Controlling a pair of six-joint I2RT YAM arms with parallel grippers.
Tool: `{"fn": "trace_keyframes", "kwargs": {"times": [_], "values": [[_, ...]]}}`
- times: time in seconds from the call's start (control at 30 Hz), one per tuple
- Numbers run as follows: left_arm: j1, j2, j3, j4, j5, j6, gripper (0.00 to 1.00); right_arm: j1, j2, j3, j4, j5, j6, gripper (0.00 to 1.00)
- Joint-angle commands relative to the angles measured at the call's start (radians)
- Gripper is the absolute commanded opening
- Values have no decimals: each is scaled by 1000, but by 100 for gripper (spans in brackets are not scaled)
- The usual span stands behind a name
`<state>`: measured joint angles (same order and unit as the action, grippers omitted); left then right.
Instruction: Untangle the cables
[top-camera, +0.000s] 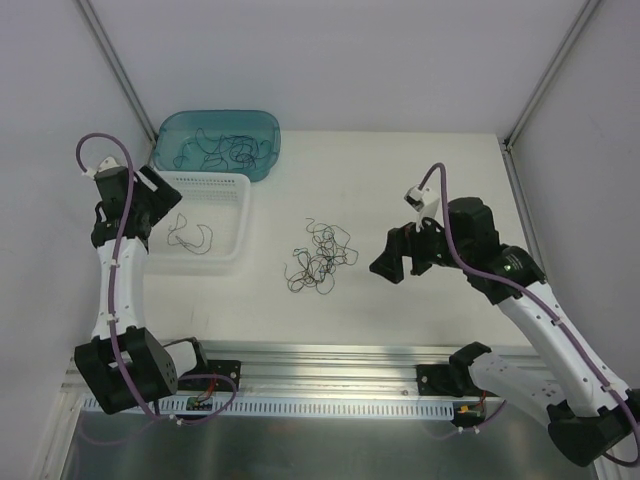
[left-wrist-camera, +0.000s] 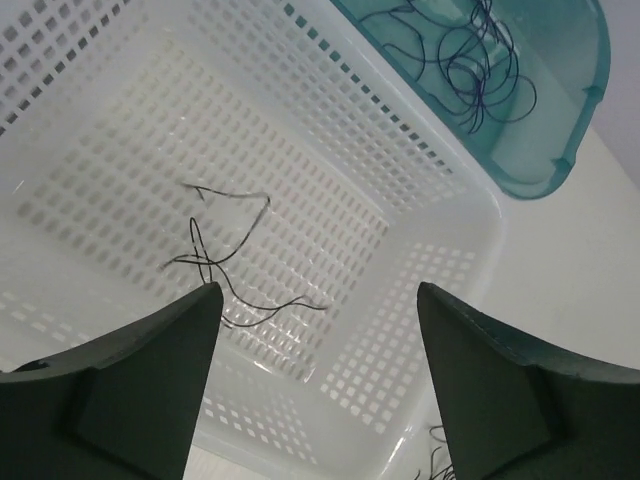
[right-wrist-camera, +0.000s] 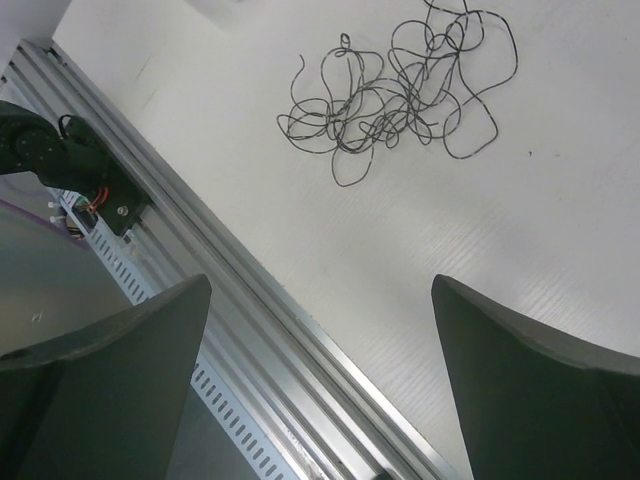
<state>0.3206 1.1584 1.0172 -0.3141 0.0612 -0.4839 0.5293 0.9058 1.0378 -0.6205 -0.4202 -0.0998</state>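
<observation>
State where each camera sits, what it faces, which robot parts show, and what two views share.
Top external: above and behind both arms, which show, looking down on the white table.
Left wrist: looks down into the white perforated plastic basket; open left claw frames it.
Right wrist: looks down at the tangle of thin dark wires; open right claw frames it.
Shared: top and left wrist both show the teal translucent plastic tub.

**White Bench Holds Two Bins and a Tangle**

A white bench (top-camera: 420, 190) carries a teal tub (top-camera: 270, 150) at its far left, a white perforated basket (top-camera: 243, 220) just beside it, and a loose knot of dark cables (top-camera: 320, 258) near the middle.
</observation>
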Motion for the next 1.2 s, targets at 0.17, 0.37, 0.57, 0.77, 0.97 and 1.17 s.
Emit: {"fn": "trace_keyframes", "kwargs": {"times": [0.17, 0.37, 0.57, 0.77, 0.97, 1.17], "values": [[-69, -58, -52, -2, 183, 24, 96, 14, 123, -18, 53, 133, 67, 99], [-333, -135, -106, -16, 187, 19, 96, 29, 286, -27, 111, 184, 160, 89], [-583, -144, -135, -14, 161, -21, 96, 50, 412, -48, 263, 189, 262, 76], [-801, -106, -150, -14, 66, -61, 96, 81, 579, -47, 422, 184, 351, 62], [-934, 4, -144, -6, -9, -78, 96, 107, 728, -22, 508, 182, 361, 53], [-957, 136, -124, 12, -55, -93, 95, 112, 798, -38, 582, 189, 328, 47]]}}
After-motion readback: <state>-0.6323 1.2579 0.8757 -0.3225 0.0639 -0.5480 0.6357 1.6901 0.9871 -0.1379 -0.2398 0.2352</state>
